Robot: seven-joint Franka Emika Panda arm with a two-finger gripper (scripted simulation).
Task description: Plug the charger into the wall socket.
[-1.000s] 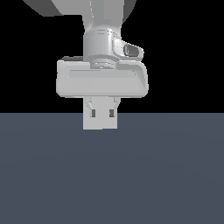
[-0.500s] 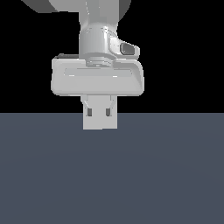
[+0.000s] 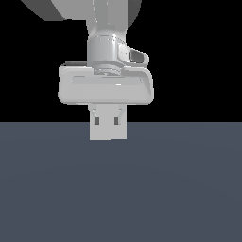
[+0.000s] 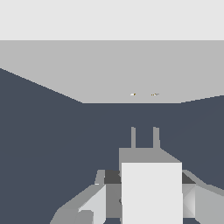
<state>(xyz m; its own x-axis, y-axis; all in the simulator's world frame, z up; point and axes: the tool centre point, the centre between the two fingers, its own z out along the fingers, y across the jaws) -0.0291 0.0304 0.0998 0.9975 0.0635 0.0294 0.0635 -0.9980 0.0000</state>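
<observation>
Pincer [image 4: 148, 199] clamped on the charger [image 4: 151, 188], prongs pointing ahead at the wall socket [image 4: 131, 72], still apart. Approach step, I'd say; next, line prongs with holes and push straight.

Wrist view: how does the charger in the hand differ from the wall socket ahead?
The charger is a small block with two prongs sticking out toward the wall socket; the socket is a broad flat plate with only two tiny marks. The charger sits between the fingers of the hand; the socket stands free, apart from the prongs. The charger's near face is whiter than the socket's grey. Both are light-coloured.
</observation>
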